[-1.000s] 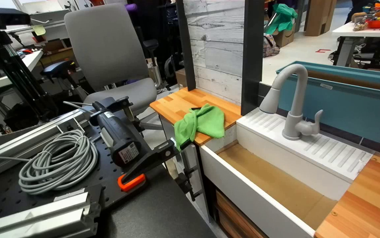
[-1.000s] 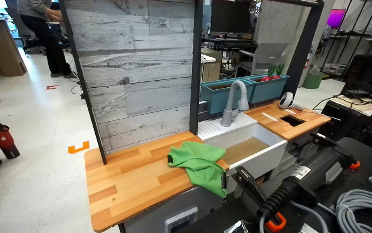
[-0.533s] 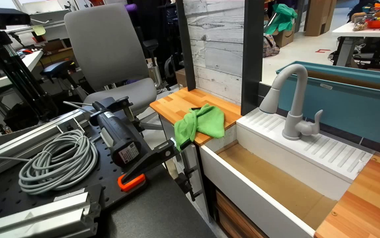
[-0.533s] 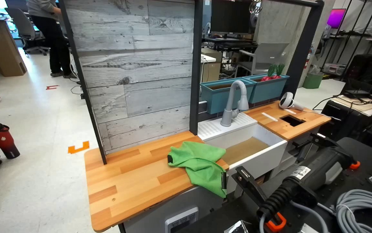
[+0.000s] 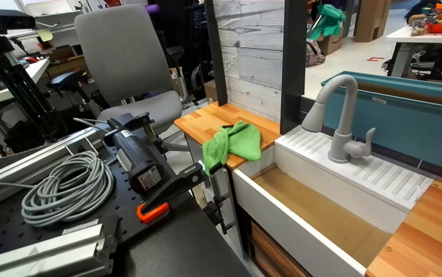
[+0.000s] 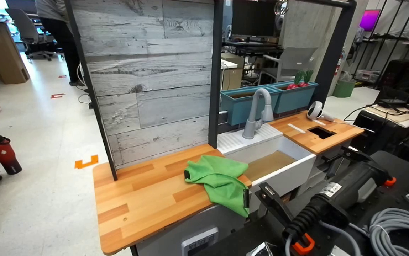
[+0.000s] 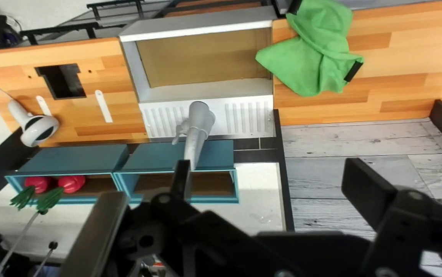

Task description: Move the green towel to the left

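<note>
Gripper (image 7: 267,170) stands wide, holding nothing.
Well below it, the crumpled green towel (image 7: 313,61) overhangs the wooden counter (image 7: 409,59).

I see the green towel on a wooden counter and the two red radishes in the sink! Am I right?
Not quite: the two red radishes aren't in the sink. They're in a teal planter, as the wrist view shows. The green towel is indeed on a wooden counter.

Green towel (image 5: 244,140), grey faucet (image 5: 346,127)
</note>
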You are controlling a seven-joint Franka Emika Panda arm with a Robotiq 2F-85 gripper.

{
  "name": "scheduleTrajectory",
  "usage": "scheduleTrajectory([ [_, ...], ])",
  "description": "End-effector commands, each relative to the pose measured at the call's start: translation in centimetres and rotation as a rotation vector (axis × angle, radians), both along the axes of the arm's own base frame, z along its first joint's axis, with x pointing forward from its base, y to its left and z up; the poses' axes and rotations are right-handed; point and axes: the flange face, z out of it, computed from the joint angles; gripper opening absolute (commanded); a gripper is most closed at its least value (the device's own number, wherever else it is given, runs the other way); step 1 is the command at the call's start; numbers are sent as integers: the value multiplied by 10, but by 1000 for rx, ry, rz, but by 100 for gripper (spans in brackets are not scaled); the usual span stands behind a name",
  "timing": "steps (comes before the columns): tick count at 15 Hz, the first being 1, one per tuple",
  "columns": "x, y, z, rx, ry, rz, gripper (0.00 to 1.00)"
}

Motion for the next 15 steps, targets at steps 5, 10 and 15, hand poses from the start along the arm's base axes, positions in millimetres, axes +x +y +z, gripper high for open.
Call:
scheduleTrajectory([
  [5,58,20,-165,101,61,-25,100],
  [10,77,3,-271,87,246,-100,100],
  [15,73,0,-278,92,264,-92,100],
])
